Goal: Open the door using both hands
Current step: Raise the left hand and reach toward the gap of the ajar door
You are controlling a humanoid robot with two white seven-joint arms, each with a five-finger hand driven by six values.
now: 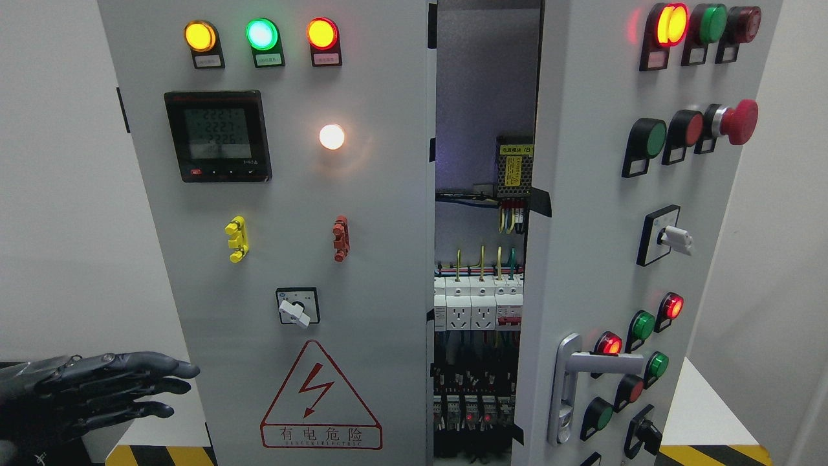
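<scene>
The right door (608,259) of the electrical cabinet is already swung partly outward, well to the right of the left robot hand (97,391), and a gap is left through which breakers and wiring (479,310) are seen. The left door (291,226) appears shut or nearly so; it stands directly in front of and just right of that robot hand.

The left robot hand is seen at the lower left, its dark fingers (165,372) stretched out nearly straight and slightly apart, with nothing held. The fingertips lie close to the left door's outer edge, but contact cannot be confirmed. The right robot hand is not in view.

For the step to be done well, the free inner edge of the left door, far to the right of the robot hand beside the gap, would probably have to be reached, since the near edge looks like the hinge side. The rotary switch (297,309) and the yellow (237,239) and red (341,238) fittings should be avoided, as should the exposed wiring. The silver lever handle (569,382) on the right door could be used for wider opening.
</scene>
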